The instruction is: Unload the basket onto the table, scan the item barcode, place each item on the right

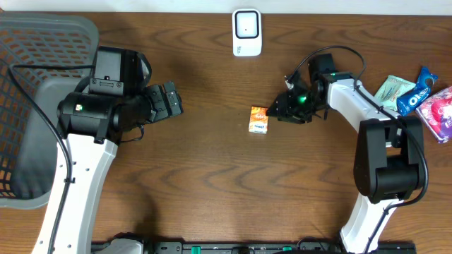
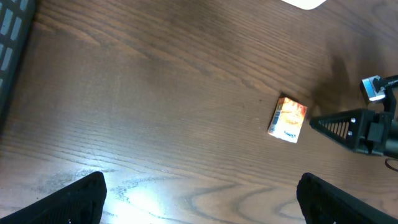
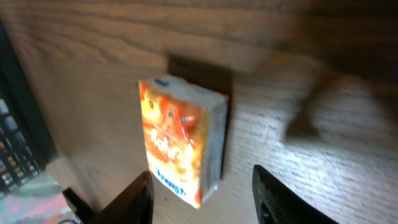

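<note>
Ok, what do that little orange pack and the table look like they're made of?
Orange pack: probably thin glossy plastic film over something soft, judging by the sheen, wrinkles and rounded edges. Table: brown wood grain with a smooth semi-gloss finish that reflects light; solid wood or laminate, can't tell.

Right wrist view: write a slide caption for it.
Right gripper closing on an orange packet lying on the wooden table.

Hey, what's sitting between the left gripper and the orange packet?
Nothing: only bare wooden table runs from the left gripper to the orange packet, as the overhead view shows.
</note>
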